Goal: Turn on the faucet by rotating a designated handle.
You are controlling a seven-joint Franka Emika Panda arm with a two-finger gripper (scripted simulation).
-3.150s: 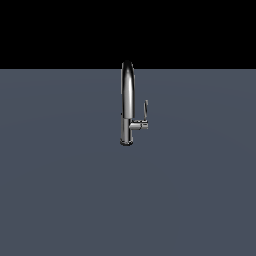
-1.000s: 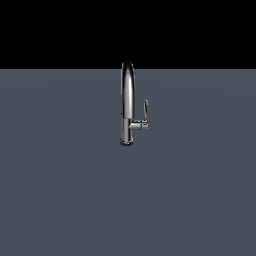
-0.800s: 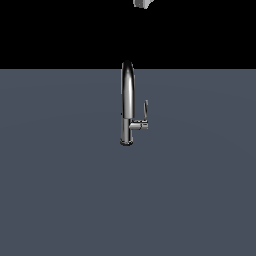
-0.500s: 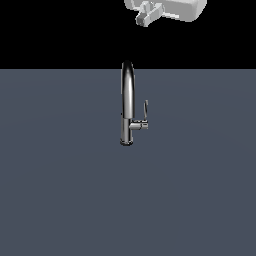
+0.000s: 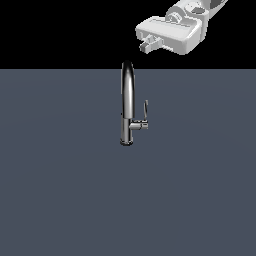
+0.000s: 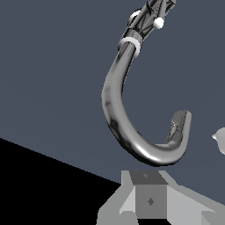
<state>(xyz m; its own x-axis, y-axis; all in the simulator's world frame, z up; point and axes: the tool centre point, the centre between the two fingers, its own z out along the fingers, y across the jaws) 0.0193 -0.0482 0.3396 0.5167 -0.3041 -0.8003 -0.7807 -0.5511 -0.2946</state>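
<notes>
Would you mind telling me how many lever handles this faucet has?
1. A single handle stands up from the short stub on the exterior view's right of the faucet body. No second lever shows, though the far side of the body is hidden.

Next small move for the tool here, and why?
Probably lower it toward the handle. In the exterior view the tool hangs above the top of the faucet, touching nothing, while the handle sits low on the faucet body, on the exterior view's right. The wrist view shows mainly the arched spout. Whether the tool is open cannot be read.
</notes>
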